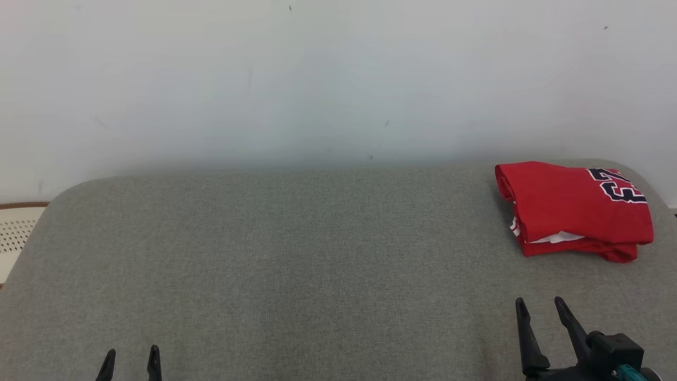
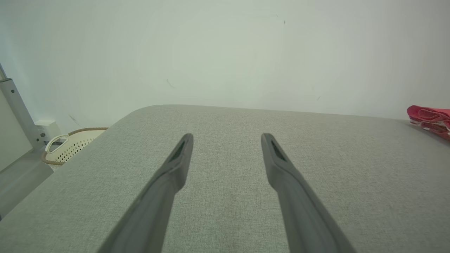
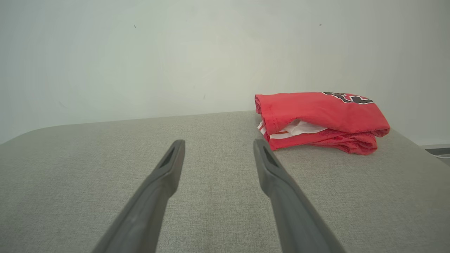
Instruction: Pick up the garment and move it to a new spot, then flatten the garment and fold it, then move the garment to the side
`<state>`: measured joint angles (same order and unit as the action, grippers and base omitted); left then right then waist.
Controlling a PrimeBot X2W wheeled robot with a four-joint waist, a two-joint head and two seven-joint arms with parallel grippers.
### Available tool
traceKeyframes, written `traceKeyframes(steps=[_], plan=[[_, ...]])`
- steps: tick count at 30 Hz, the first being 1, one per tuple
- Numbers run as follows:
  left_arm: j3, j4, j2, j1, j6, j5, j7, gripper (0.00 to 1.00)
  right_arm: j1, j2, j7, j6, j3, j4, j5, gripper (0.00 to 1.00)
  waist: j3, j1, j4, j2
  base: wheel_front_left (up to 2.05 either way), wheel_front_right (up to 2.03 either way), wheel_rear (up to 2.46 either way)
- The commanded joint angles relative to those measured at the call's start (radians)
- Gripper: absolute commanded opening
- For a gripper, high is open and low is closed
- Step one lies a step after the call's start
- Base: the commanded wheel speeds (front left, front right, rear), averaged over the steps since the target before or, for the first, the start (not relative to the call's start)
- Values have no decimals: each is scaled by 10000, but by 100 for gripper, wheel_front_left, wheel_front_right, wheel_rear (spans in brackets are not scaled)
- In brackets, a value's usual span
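You see the red garment (image 1: pixel 574 209) folded into a compact packet on the far right part of the grey padded surface (image 1: pixel 296 254). It lies close to the rounded back corner and to the pale wall (image 1: pixel 317 79) behind. Dark letters with a white outline show on its top, and a white layer looks out from the fold at the near side.

Your right gripper (image 1: pixel 539 300) is in front of the garment, near it but apart from it. Its two fingers are spread wide, released, and bare grey fabric lies between the fingertips and the packet. Your left gripper (image 1: pixel 133 350) is at the lower left, well apart from the garment. It is also spread wide and grasps nothing, over the bare surface.

Beyond the left edge of the surface, lower down, stands a cream perforated basket (image 2: pixel 70 144) with a brown rim and a handle. Beside it, in the left wrist view, a grey metal post (image 2: pixel 15 109) rises at a slant, and a small white box (image 2: pixel 45 127) sits at the foot of the wall.
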<state>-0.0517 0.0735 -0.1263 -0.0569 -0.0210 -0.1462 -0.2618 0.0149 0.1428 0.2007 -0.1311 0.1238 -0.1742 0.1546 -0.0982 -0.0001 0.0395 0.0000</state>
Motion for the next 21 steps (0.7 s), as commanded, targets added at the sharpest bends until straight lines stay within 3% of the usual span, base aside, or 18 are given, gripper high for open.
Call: traceKeyframes(steps=[1,21], plan=[[-1,63,-105,-60,-67,94,-40,100,-101,-19,-64,7,-9,95,-82,100,-49,1,-51,0,0,0,0],[48,155,-161,-199,-185,-170,-16,100,-71,62,-219,7,318,260,126,100,-87,1,-136,0,0,0,0]])
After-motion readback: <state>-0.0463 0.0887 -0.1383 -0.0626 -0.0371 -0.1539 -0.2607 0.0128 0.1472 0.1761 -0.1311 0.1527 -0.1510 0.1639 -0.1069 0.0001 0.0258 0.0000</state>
